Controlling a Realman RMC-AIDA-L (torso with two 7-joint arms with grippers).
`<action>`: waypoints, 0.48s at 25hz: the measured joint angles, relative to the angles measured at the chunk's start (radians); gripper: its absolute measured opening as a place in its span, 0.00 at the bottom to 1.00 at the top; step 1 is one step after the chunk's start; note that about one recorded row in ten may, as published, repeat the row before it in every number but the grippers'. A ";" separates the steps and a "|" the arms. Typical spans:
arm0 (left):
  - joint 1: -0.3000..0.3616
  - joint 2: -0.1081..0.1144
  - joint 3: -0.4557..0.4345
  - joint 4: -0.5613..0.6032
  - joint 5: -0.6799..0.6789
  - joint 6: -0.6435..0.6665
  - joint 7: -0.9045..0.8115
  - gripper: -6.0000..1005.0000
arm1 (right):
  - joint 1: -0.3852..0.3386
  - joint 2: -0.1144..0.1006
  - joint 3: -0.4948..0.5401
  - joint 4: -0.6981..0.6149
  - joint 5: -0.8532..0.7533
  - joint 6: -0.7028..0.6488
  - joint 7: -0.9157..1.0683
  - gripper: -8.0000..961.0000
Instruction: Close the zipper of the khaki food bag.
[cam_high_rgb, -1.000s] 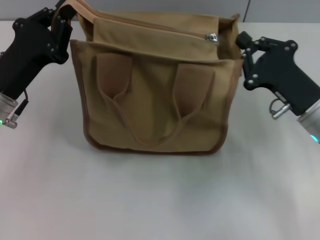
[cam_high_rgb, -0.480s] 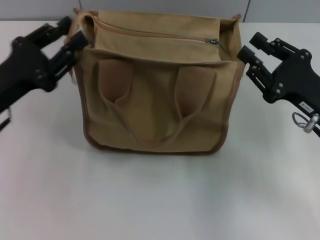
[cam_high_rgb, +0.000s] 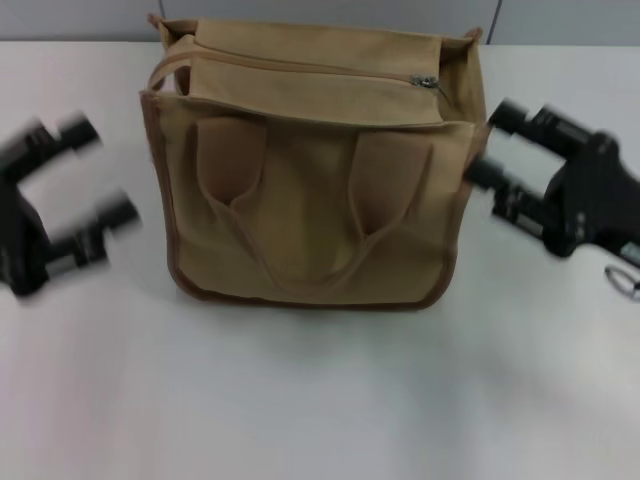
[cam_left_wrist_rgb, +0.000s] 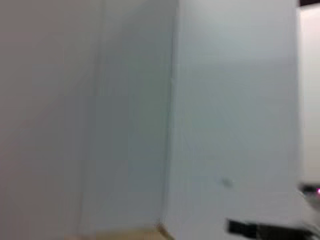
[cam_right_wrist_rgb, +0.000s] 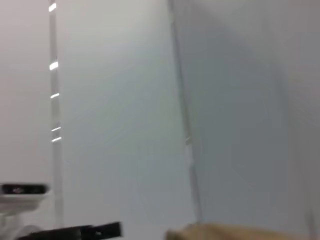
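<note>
- The head view takes in the whole scene: the khaki food bag (cam_high_rgb: 310, 170) stands upright in the middle of the white bench (cam_high_rgb: 320, 400), its front face with two looped handles turned toward the camera and darker brown piping along its edges.
- The zipper (cam_high_rgb: 300, 68) runs along the bag's top, and its small silver pull tab (cam_high_rgb: 424, 81) sits near the end on the robot's right side.
- The left gripper (cam_high_rgb: 105, 175) is off to the left of the bag, apart from it; its jaws stand wide with nothing between them, one finger near the bag's upper corner height and the other lower.
- The right gripper (cam_high_rgb: 492, 145) is just beside the bag's right edge, near the upper half of that side; its jaws are also spread wide and hold nothing. Whether a fingertip touches the canvas cannot be told through the motion blur.
- Both grippers appear smeared in the head view, while the bag is sharp.
- The left wrist view shows what the head view does not: pale wall panels (cam_left_wrist_rgb: 140, 110) meeting at a seam, with only a sliver of tan canvas (cam_left_wrist_rgb: 125, 234) at the frame edge and a dark blurred shape (cam_left_wrist_rgb: 260, 230) nearby.
- The right wrist view likewise shows pale wall, a strip of bright reflections, a corner of the tan bag (cam_right_wrist_rgb: 240, 232) and a dark bar (cam_right_wrist_rgb: 80, 232) at the edge.
- No brand, label or readable writing shows on the bag or arms.
</note>
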 joint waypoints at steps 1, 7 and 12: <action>0.033 0.001 0.087 0.006 0.020 0.000 0.038 0.65 | -0.004 0.000 -0.044 -0.016 -0.001 -0.002 0.012 0.64; 0.049 -0.011 0.237 0.000 0.162 -0.006 0.145 0.84 | -0.014 0.000 -0.306 -0.150 -0.161 -0.021 0.087 0.64; 0.014 -0.010 0.259 -0.016 0.209 -0.009 0.143 0.84 | -0.006 0.000 -0.323 -0.161 -0.229 -0.015 0.099 0.64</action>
